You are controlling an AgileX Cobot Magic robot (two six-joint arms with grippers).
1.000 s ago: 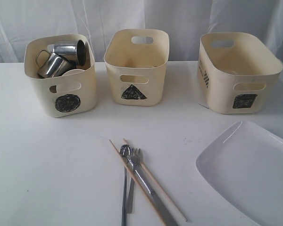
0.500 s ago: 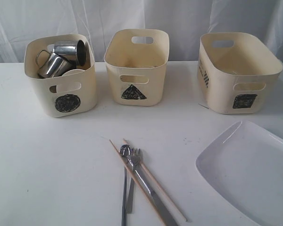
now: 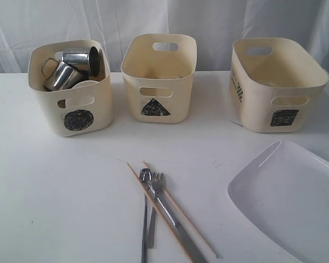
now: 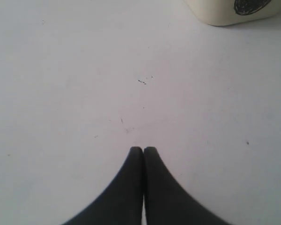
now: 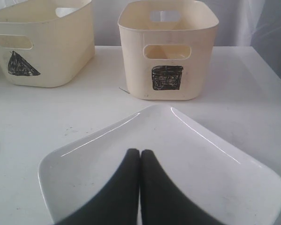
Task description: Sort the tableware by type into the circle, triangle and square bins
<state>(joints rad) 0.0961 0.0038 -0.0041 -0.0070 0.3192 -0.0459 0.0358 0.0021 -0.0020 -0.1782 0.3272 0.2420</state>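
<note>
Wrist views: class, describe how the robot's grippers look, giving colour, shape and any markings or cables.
The left gripper and right gripper look alike: two matte black fingers each, broad at the base, curving to narrow rounded tips. No markings or cables show. The arms themselves are out of every view.

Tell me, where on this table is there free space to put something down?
The widest bare stretch of table lies front left, bordered by the circle bin and the cutlery bundle. Another gap sits between the triangle bin and square bin. Crowded: the plate fills front right; mugs pack the circle bin.
</note>
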